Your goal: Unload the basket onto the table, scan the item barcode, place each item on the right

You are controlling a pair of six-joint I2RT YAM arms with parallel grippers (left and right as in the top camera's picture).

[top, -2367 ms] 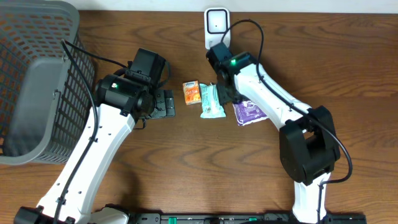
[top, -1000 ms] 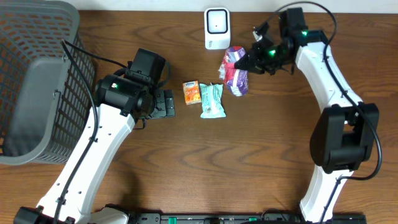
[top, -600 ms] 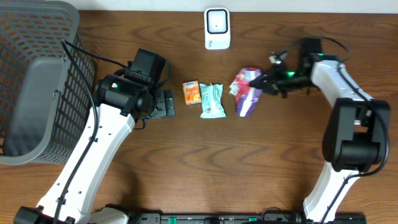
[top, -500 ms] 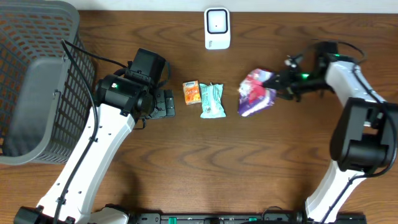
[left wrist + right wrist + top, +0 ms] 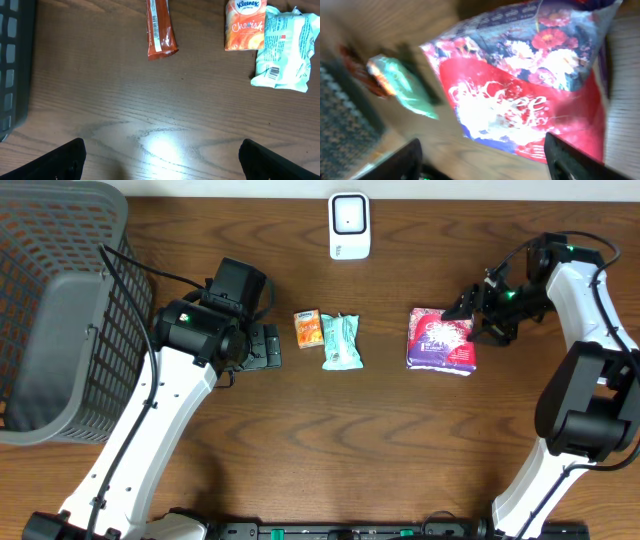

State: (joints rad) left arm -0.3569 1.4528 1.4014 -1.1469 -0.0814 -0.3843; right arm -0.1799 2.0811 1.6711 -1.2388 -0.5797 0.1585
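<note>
A floral red and purple pack (image 5: 441,340) lies flat on the table, to the right of the other items. My right gripper (image 5: 478,318) hovers at its right edge, open and holding nothing. In the right wrist view the pack (image 5: 530,95) fills the space ahead of the spread fingers (image 5: 395,162). The white scanner (image 5: 349,225) stands at the back centre. My left gripper (image 5: 262,345) hangs wide open over bare wood (image 5: 162,165), left of the orange tissue pack (image 5: 307,328) and the teal pack (image 5: 341,341).
A grey mesh basket (image 5: 60,310) fills the left side. In the left wrist view a red-brown bar (image 5: 160,30) lies beside the orange tissue pack (image 5: 245,25) and teal pack (image 5: 282,50).
My right arm carried the floral pack from in front of the scanner to the right, lowered it and opened; the pack now lies flat on the table. The left arm has not moved.
</note>
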